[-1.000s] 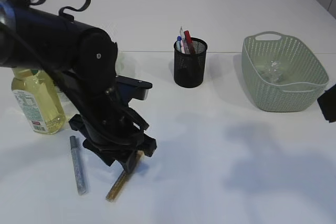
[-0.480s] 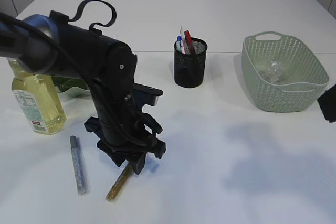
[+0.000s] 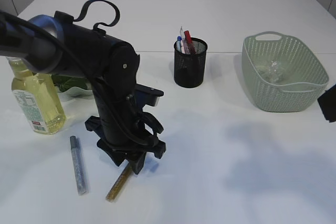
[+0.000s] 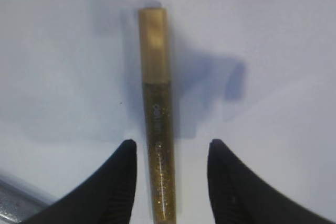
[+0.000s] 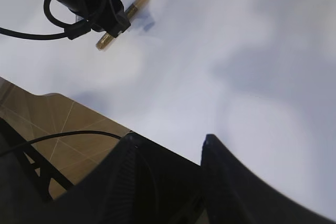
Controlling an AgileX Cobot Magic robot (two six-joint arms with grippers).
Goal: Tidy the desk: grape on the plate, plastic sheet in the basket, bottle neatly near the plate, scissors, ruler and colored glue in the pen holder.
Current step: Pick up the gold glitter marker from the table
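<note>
A gold glitter glue pen [image 3: 118,183] lies on the white table near the front. My left gripper [image 3: 134,165] is low over its upper end. In the left wrist view the gold glue [image 4: 157,114] runs between the open jaws of the left gripper [image 4: 170,142], and neither finger touches it. A silver glue pen [image 3: 77,164] lies to its left. The bottle [image 3: 37,103] of yellow liquid stands upright at the left, beside the plate [image 3: 79,92] with green grape [image 3: 65,83]. The black mesh pen holder [image 3: 190,62] holds several items; scissors and ruler cannot be told apart there. The plastic sheet [image 3: 273,70] lies in the basket [image 3: 262,87]. My right gripper [image 5: 168,137] is open and empty.
The left arm [image 3: 100,72] looms over the table's left half and partly hides the plate. Part of the right arm [image 3: 328,103] shows at the right edge beside the basket. The right wrist view shows the table's front edge and brown floor [image 5: 47,124] below.
The left arm has swung right and uncovered the plate, and its gripper has settled over the gold glue pen. Its jaws stay equally open. The right arm is still.
</note>
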